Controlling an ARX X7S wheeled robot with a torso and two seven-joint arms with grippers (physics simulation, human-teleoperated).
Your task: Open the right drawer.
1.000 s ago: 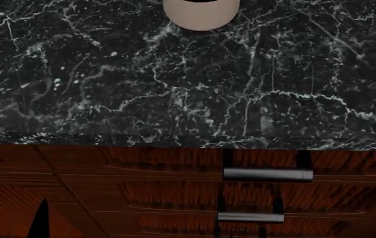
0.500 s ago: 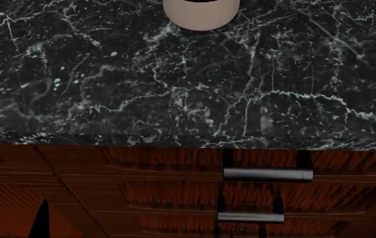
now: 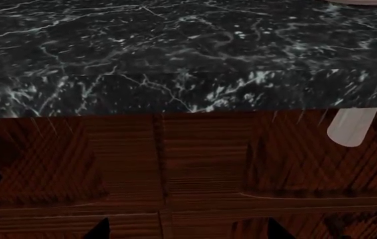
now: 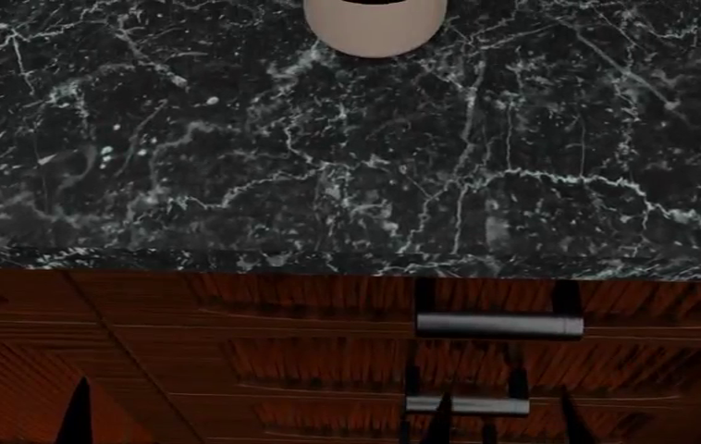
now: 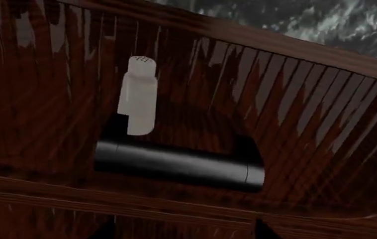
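Note:
The right drawer [image 4: 325,319] is a dark reddish-brown wood front just under the counter edge, and it looks shut. Its silver bar handle [image 4: 498,325] sits on two black posts. My right gripper [image 4: 505,421] is open. Its two dark fingertips rise from the bottom edge below that handle, on either side of a lower silver handle [image 4: 468,405]. In the right wrist view the gripper [image 5: 182,231] is open and empty, with a dark bar handle [image 5: 175,167] ahead and apart from it. My left gripper [image 3: 185,231] is open and faces wood panels.
A black marble countertop [image 4: 202,139] overhangs the drawers, with a white cup [image 4: 373,26] at its far edge. One left fingertip [image 4: 79,412] shows at the bottom left. A white cylinder end [image 3: 351,127] shows in the left wrist view. A pale cylinder [image 5: 139,94] stands above the dark bar.
My right gripper's two fingertips have risen into the bottom of the head view around the lower handle. The left fingertip, drawers and cup have not moved.

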